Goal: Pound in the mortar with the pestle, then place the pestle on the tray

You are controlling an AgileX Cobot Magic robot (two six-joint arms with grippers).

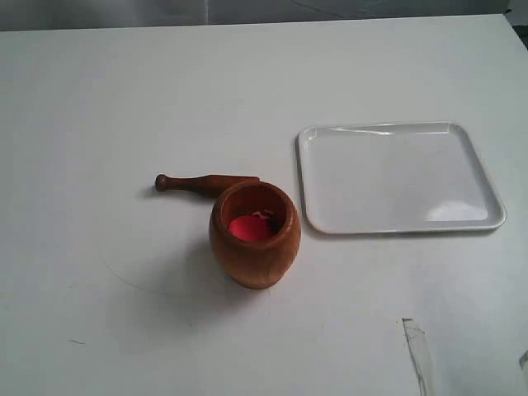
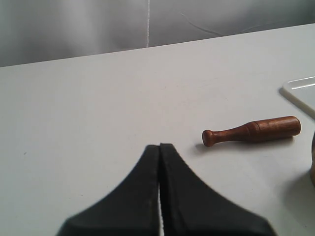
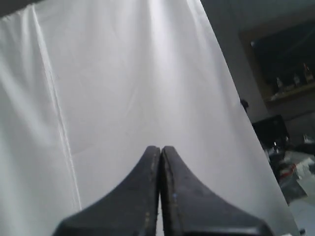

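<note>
The reddish-brown wooden mortar stands upright near the table's middle, with something bright red inside. Just behind it lies the pestle, flat on the table, knob end to the left and blunt end hidden by the mortar's rim. To the right of the mortar rests the white tray, holding nothing. In the left wrist view the pestle lies ahead and to one side of my left gripper, which is shut on nothing. My right gripper is shut too, over white cloth. Neither gripper shows in the exterior view.
The white table fills the exterior view. A strip of clear tape sits near the front right. A tray corner and the mortar's edge show in the left wrist view. Dark shelves lie beyond the cloth in the right wrist view.
</note>
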